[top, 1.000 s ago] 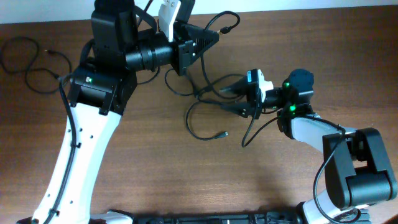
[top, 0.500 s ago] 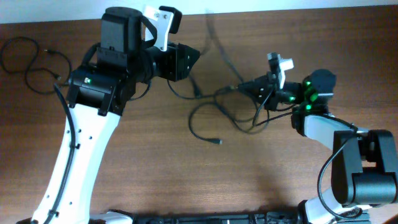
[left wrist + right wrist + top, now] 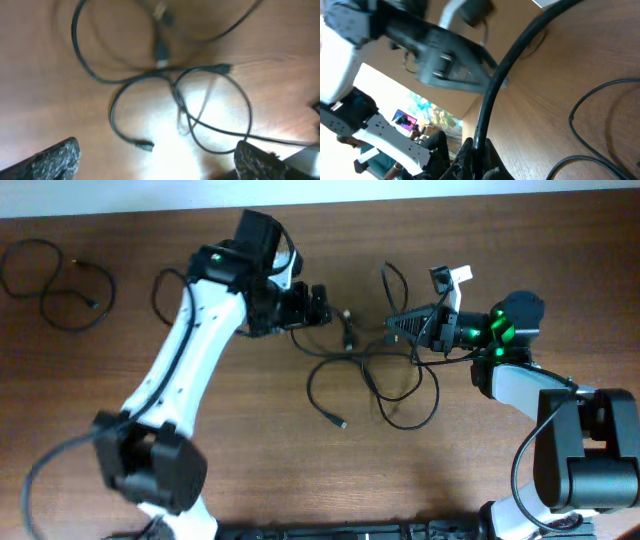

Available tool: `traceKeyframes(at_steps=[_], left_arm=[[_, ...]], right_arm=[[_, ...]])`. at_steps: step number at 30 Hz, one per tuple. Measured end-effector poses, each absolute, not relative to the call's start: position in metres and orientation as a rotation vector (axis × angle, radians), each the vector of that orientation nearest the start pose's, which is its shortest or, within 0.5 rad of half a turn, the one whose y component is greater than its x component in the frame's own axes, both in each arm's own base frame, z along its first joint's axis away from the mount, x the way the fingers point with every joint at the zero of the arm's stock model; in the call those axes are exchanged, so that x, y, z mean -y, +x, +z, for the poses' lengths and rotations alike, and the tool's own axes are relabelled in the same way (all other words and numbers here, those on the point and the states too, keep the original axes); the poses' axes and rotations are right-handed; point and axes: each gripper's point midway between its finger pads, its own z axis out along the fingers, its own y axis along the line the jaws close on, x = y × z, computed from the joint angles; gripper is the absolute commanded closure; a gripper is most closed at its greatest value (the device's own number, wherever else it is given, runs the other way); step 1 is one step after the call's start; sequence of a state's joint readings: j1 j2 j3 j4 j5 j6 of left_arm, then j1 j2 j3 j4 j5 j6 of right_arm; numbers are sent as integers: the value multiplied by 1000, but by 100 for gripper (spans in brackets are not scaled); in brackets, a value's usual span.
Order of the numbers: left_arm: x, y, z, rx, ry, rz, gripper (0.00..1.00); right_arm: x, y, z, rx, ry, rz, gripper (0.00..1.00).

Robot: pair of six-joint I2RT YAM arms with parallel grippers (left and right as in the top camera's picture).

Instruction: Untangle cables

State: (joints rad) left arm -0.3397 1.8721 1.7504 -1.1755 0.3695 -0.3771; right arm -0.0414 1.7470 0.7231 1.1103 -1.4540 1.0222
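Several thin black cables (image 3: 372, 368) lie in tangled loops on the brown table, one plug end (image 3: 340, 423) pointing toward the front. My left gripper (image 3: 322, 305) hovers open just left of the tangle. In the left wrist view its fingertips (image 3: 56, 157) stand far apart with nothing between them, above the loops (image 3: 172, 85) and a plug (image 3: 145, 145). My right gripper (image 3: 393, 331) is shut on one cable at the right side of the tangle. The right wrist view shows that cable (image 3: 490, 92) pinched between the fingers (image 3: 470, 160) and rising out of them.
A separate black cable (image 3: 52, 280) lies coiled at the table's far left corner. The left arm (image 3: 180, 370) stretches diagonally over the left half of the table. The table's far edge (image 3: 420, 202) runs close behind both grippers.
My left gripper has opened and let go of the cable, and its arm has swung lower toward the tangle. The cables have dropped, but one still rises to my right gripper. My right gripper closed on a cable and pulled right.
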Motion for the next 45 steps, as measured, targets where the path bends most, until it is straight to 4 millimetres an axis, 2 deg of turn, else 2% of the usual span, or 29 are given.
traceKeyframes(at_steps=[3, 7, 9, 12, 14, 17, 21, 23, 24, 28, 29, 30, 32, 34, 35, 36, 37, 39, 41, 42, 43, 44, 45], left_arm=[[200, 366, 139, -3053, -133, -639, 1], [220, 357, 101, -3183, -311, -644, 1], [231, 348, 84, -3242, -456, -625, 1], [244, 337, 67, -3282, -791, -566, 1], [250, 332, 55, -3262, -1105, -489, 1], [249, 328, 38, -3158, -1491, -329, 10], [240, 330, 24, -2957, -1795, -140, 10], [239, 333, 18, -2895, -1848, -103, 16], [238, 336, 13, -2856, -1874, -81, 28], [238, 341, 4, -2797, -1893, -53, 32], [241, 343, 4, -2792, -1885, -58, 38], [244, 343, 3, -2792, -1877, -63, 49], [250, 344, 1, -2782, -1867, -75, 48], [252, 347, 1, -2778, -1849, -81, 37], [253, 347, 0, -2774, -1854, -79, 49], [254, 349, 0, -2770, -1848, -89, 71], [254, 353, 0, -2760, -1832, -103, 73], [254, 359, -1, -2739, -1817, -110, 71], [254, 361, -2, -2731, -1809, -105, 74], [254, 361, -3, -2731, -1807, -102, 79], [255, 362, -3, -2729, -1802, -100, 92], [255, 363, -4, -2729, -1796, -99, 100], [256, 363, -4, -2724, -1798, -98, 100]], right_arm=[[-157, 345, 203, -1839, -446, 1764, 96], [-157, 345, 203, -1840, -444, 1765, 96], [-157, 345, 203, -1840, -444, 1765, 96], [-157, 345, 203, -1840, -444, 1766, 96], [-157, 345, 203, -1841, -445, 1767, 96], [-157, 344, 203, -1842, -452, 1770, 96], [-157, 343, 203, -1843, -459, 1775, 96], [-157, 343, 203, -1843, -460, 1775, 96], [-157, 343, 203, -1843, -460, 1775, 96], [-157, 342, 203, -1844, -464, 1778, 96], [-157, 342, 203, -1844, -467, 1779, 96], [-157, 342, 203, -1844, -466, 1779, 96], [-157, 342, 203, -1845, -466, 1780, 96], [-157, 342, 203, -1845, -466, 1780, 96], [-157, 341, 203, -1845, -468, 1781, 96], [-157, 341, 203, -1845, -470, 1781, 96], [-157, 341, 203, -1845, -470, 1781, 96], [-157, 341, 203, -1845, -470, 1781, 96], [-157, 341, 203, -1845, -470, 1782, 96], [-157, 341, 203, -1845, -470, 1782, 96], [-157, 341, 203, -1845, -470, 1781, 96], [-157, 341, 203, -1845, -470, 1782, 96], [-157, 341, 203, -1845, -470, 1782, 96]])
